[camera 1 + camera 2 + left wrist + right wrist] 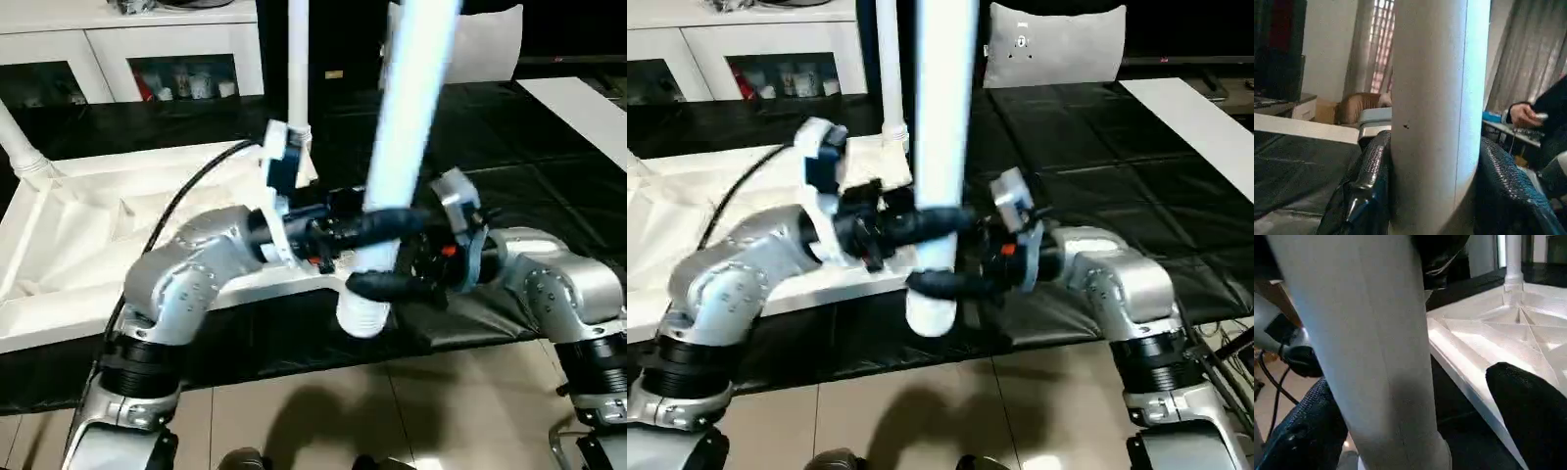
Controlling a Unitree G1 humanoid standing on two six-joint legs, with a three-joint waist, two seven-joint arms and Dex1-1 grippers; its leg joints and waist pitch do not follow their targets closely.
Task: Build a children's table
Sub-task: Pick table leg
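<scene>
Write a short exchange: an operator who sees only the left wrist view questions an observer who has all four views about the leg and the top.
Operator: My left gripper is clamped on the leg. Is the right one on it too?
Observer: The right gripper straddles it lower down, with one finger standing off the leg.
Operator: Where is the top?
Observer: The top lies ribs up on the black mat, just behind the leg's thick end.
Operator: Any sockets filled?
Observer: A fitted leg stands upright in the far corner.
</scene>
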